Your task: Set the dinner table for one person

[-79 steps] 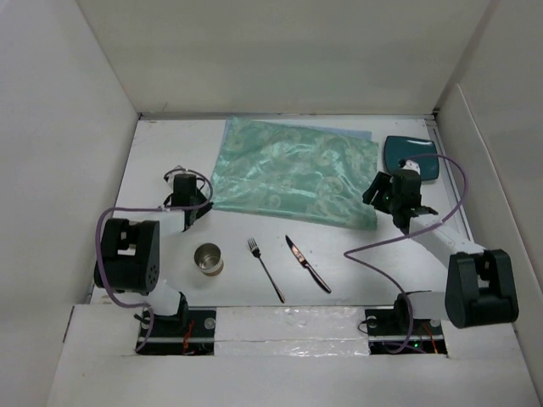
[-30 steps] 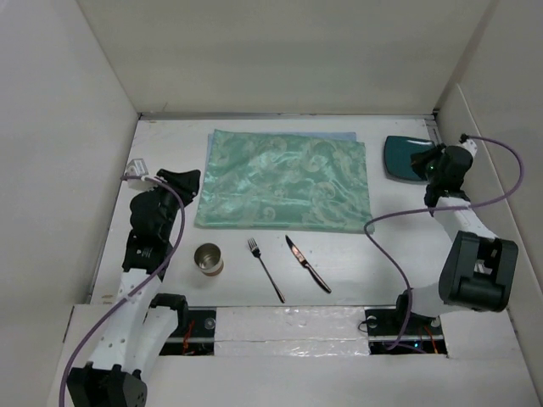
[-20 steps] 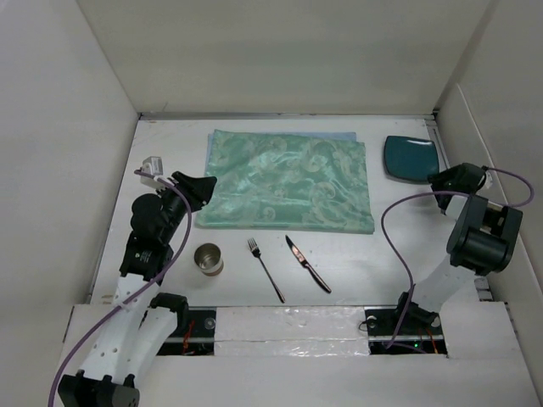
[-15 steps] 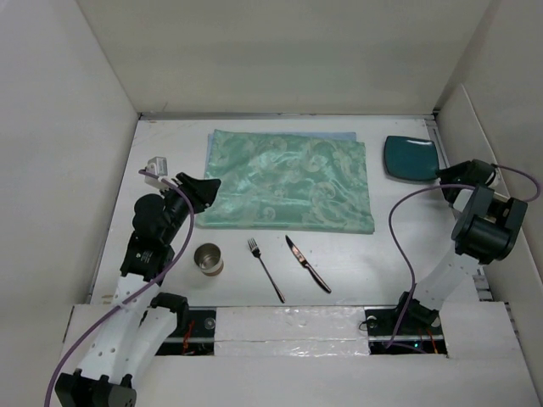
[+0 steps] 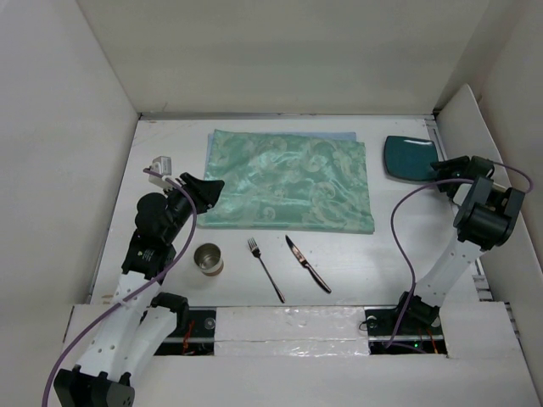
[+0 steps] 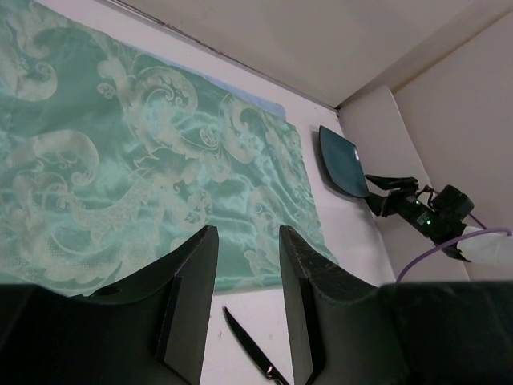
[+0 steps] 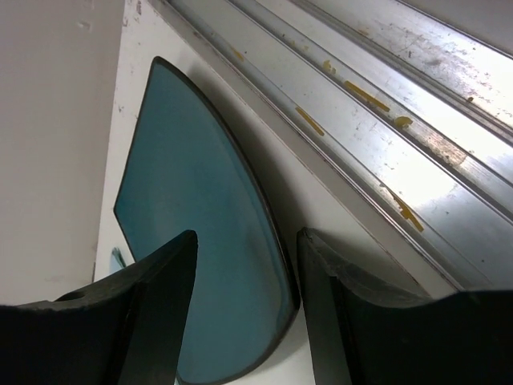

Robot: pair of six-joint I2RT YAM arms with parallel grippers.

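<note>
Dinner table [image 5: 386, 254] is the white surface filling the walled box, with a green placemat [image 5: 288, 182] flat across its far middle. Cup [image 5: 208, 259], fork [image 5: 265, 270] and knife [image 5: 307, 264] sit near the front. Left gripper [image 5: 208, 188] hangs with jaws apart at the mat's left edge. Right gripper [image 5: 448, 165], jaws also apart, is at the teal plate [image 5: 410, 157] rim in the far right corner.

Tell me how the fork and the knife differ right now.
The fork is thin, with tines at its far end; the knife has a broader, glinting blade. The fork lies left, nearer the cup; the knife lies right. Both lie flat on the table in front of the placemat, angled alike.
</note>
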